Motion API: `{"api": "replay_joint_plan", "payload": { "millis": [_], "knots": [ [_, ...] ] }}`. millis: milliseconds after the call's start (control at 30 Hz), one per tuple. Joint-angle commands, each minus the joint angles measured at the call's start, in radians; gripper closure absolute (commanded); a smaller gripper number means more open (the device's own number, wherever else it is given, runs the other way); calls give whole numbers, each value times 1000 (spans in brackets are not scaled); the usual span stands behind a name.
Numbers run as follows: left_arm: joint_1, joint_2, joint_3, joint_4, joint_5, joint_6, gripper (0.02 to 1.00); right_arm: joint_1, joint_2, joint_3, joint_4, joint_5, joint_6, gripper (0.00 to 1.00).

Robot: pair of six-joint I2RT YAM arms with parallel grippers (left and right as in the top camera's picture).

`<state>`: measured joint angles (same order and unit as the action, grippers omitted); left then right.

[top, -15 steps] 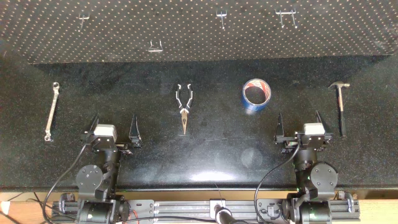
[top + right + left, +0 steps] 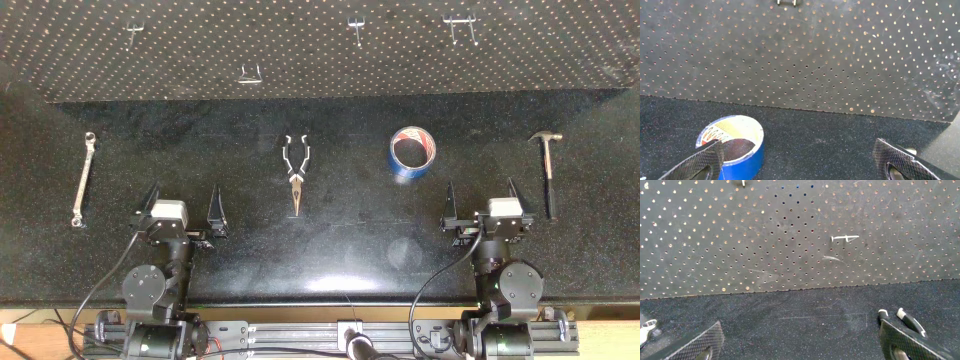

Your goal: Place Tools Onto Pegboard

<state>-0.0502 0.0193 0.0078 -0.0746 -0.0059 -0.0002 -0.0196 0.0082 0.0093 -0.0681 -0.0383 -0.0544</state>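
Observation:
Four tools lie on the black mat in the top view: a wrench (image 2: pixel 82 180) at far left, needle-nose pliers (image 2: pixel 296 168) in the middle, a roll of blue tape (image 2: pixel 411 153) and a hammer (image 2: pixel 547 170) at far right. The pegboard (image 2: pixel 320 45) stands at the back with several metal hooks (image 2: pixel 250 72). My left gripper (image 2: pixel 183 212) rests open near the front, between wrench and pliers, holding nothing. My right gripper (image 2: pixel 480 206) is open too, between tape and hammer. The blue tape (image 2: pixel 732 145) lies just ahead of one right finger. The plier handle tips (image 2: pixel 902 317) and a pegboard hook (image 2: pixel 845 238) show in the left wrist view.
The black mat (image 2: pixel 350 230) has free room in front of the tools and between the arms. The pegboard's lower edge meets the mat along the back. Cables run from both arm bases at the front edge.

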Motion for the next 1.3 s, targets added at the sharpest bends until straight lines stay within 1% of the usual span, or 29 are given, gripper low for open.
{"api": "replay_joint_plan", "payload": {
  "millis": [33,967,1133,1200,1233,1300],
  "knots": [
    [4,-16,-2,-8,18,9,23,-3,-7,-5,-2,5,-3,20],
    [4,-16,-2,-6,18,5,25,-3,-7,-5,-2,5,-3,23],
    [4,-16,9,-15,23,-211,25,-3,-7,-5,-2,5,-3,25],
    [5,9,70,-124,38,-248,25,-3,-7,-5,-2,5,-3,29],
    [5,58,156,-266,37,-251,25,-3,-7,-5,-2,5,-3,25],
    [14,159,290,-456,36,-251,25,-3,-7,-5,-2,5,-3,25]
  ]
}}
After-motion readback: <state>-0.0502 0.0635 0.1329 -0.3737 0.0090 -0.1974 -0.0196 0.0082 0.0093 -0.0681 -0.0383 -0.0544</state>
